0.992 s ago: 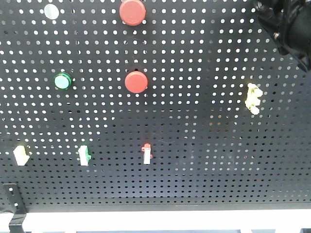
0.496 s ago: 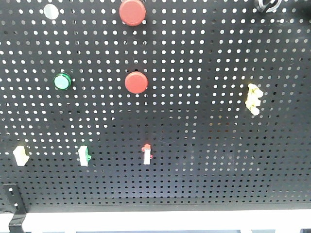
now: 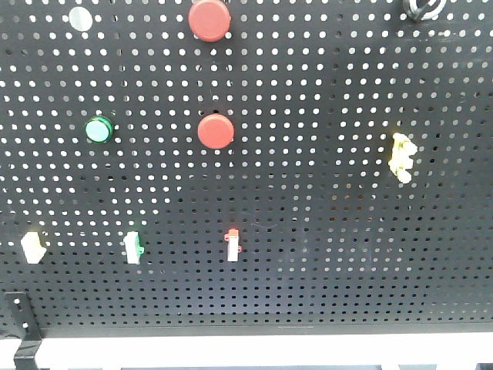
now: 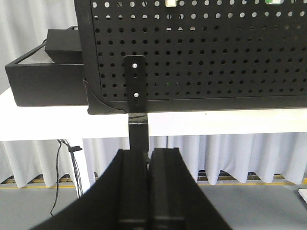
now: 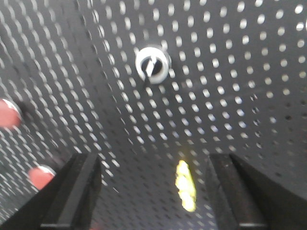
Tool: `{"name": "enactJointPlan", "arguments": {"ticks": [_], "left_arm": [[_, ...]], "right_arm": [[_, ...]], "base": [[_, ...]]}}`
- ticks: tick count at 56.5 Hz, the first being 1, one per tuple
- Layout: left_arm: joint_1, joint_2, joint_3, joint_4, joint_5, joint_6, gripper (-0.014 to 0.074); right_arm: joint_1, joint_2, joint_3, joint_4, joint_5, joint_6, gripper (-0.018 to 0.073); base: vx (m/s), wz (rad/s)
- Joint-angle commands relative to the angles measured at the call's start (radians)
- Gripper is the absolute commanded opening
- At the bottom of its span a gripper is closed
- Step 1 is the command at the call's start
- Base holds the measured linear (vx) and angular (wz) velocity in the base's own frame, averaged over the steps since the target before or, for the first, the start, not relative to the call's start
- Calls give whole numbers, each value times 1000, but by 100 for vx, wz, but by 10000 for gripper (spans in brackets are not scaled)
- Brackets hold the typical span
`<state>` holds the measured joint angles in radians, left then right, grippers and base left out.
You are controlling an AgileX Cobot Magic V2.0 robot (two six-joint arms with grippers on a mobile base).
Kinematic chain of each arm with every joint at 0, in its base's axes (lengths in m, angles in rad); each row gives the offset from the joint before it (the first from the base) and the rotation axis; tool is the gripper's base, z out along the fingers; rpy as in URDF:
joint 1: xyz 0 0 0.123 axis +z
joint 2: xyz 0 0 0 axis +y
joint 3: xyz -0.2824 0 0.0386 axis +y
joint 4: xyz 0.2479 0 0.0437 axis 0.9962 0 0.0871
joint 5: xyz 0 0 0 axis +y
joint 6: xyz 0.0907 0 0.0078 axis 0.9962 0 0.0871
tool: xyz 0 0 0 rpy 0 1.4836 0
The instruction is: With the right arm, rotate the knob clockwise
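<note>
A: Knob (image 5: 152, 64), silver rim, dark centre with pointer. Located at 12 o'clock of right wrist view, on pegboard (image 3: 323, 254); cropped at 1 o'clock edge of front view (image 3: 421, 8).

B: Right gripper (image 5: 152, 191)?

A: Spread wide, one finger (image 5: 76, 191) at 7 o'clock, other at 5 o'clock. Held nothing. Stood apart from knob, nothing between.

B: Left gripper (image 4: 147, 158)?

A: Closed, fingers pressed together, empty. Parked below table edge (image 4: 216, 122), facing bracket (image 4: 135, 86).

B: Risks noted?

A: Judged: missed grasp likely if closed from this stand-off. Off-centre approach liable to slip off shiny rim, or scrape panel. Yellow clip (image 5: 185, 186) at 6 o'clock, near finger path; possible snag. Red buttons (image 5: 8, 113) at 9 o'clock, possible accidental press.

B: Unclear items?

A: Wrist view blurred; pointer angle hard to read. Knob mostly cut off in front view. Right arm absent from front view. Gap between fingertips and panel not determinable.
</note>
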<state>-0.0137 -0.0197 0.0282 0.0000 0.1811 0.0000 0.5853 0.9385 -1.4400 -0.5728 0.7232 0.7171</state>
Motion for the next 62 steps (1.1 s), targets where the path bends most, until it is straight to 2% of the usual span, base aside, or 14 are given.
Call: {"name": "enactJointPlan", "arguments": {"ticks": [1, 28, 33, 36, 41, 45, 52, 62], "left_arm": [[-3, -8, 26, -7, -82, 0, -6], [-3, -8, 26, -7, -82, 0, -6], [-3, -8, 26, -7, -82, 0, -6], [-3, -8, 26, -7, -82, 0, -6], [-3, -8, 26, -7, -82, 0, -6], [-3, -8, 26, -7, -82, 0, -6], [-3, -8, 26, -7, -82, 0, -6], [-3, -8, 26, -7, -82, 0, -6]], "right_arm": [[2, -5, -28, -27, -63, -23, 522], [2, -5, -28, -11, -59, -23, 522], [1, -12, -28, 74, -56, -23, 522], [-8, -31, -25, 114, -19, -59, 508], [-75, -104, 37, 156, 2, -95, 469], [-159, -218, 164, 162, -36, -153, 411], [-297, -418, 395, 162, -113, -339, 284], [-401, -642, 668, 209, -227, -645, 53]], "base": [[0, 0], [0, 0], [0, 0], [0, 0], [0, 0], [0, 0], [0, 0], [0, 0]]}}
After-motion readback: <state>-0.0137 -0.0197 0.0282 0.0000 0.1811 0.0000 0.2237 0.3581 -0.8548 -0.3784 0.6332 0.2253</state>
